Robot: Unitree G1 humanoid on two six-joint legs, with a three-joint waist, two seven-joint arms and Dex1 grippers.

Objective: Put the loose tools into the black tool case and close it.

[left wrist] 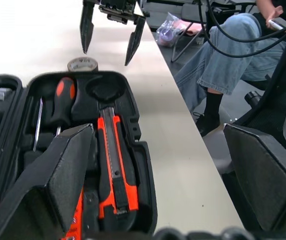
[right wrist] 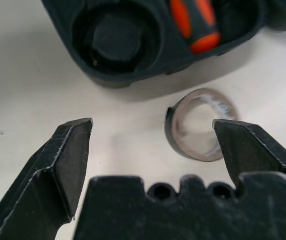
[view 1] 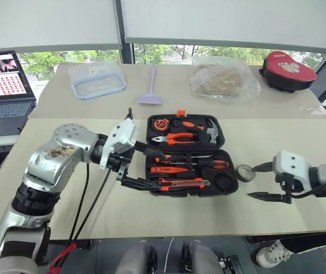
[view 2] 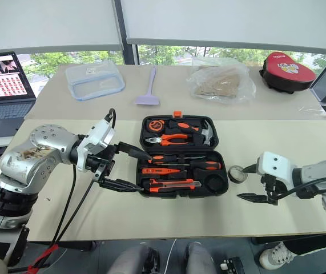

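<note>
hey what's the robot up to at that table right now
It is packing tools into the open black tool case. The screwdrivers and the utility knife already lie in their slots. The tape roll is on the table beside the case, and the open right gripper hovers next to it. The open left gripper is at the case's other end.

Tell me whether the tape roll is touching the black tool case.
Apart. The right wrist view shows a strip of bare table between the tape roll and the black tool case; the head views agree.
</note>
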